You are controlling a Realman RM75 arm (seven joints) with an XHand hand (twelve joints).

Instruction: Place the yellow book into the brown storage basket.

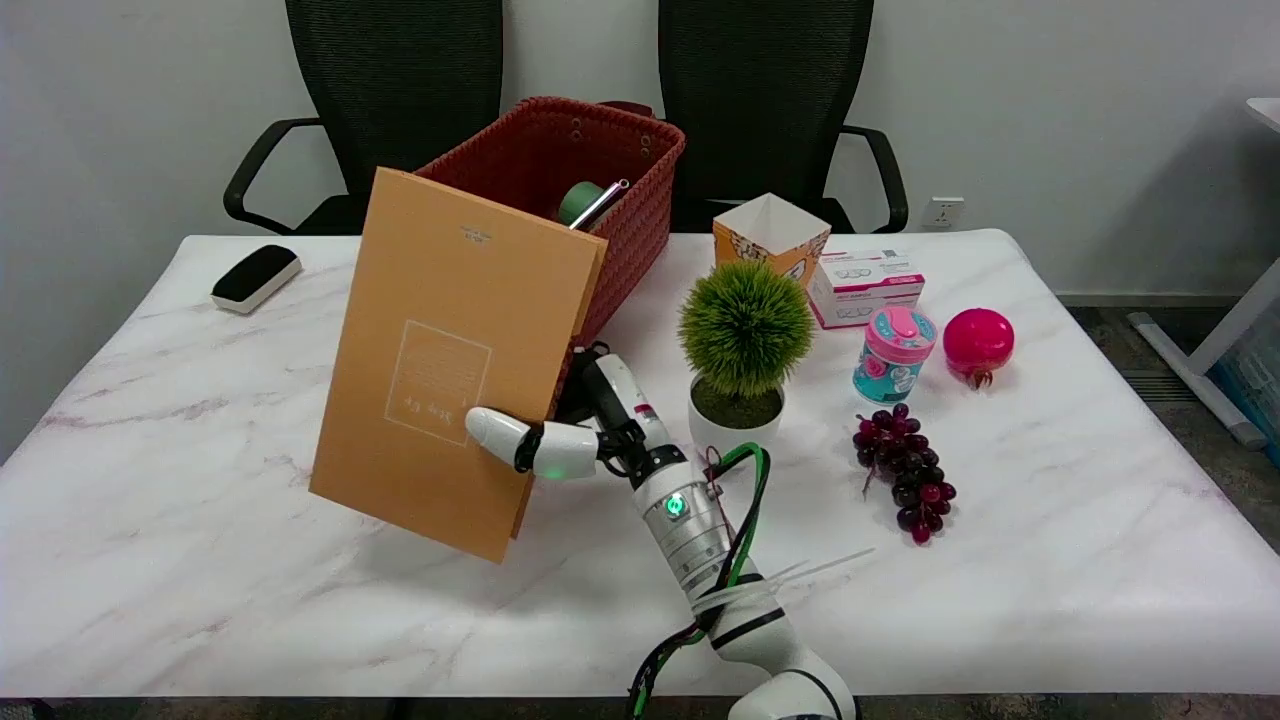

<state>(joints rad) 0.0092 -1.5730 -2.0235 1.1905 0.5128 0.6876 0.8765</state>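
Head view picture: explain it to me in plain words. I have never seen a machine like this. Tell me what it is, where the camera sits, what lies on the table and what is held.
This is a robot arm ending in a black-and-white right hand, reaching in from the lower right. The camera sits above the table's near side, looking down and across it.

The hand grips a yellow book at its right edge, raised and tilted in front of the brown storage basket, where it should go.

On the white marble table also lie a small potted plant, purple grapes, a pink ball-shaped thing, a pink-lidded jar, a small white box, an open orange carton and a board eraser.
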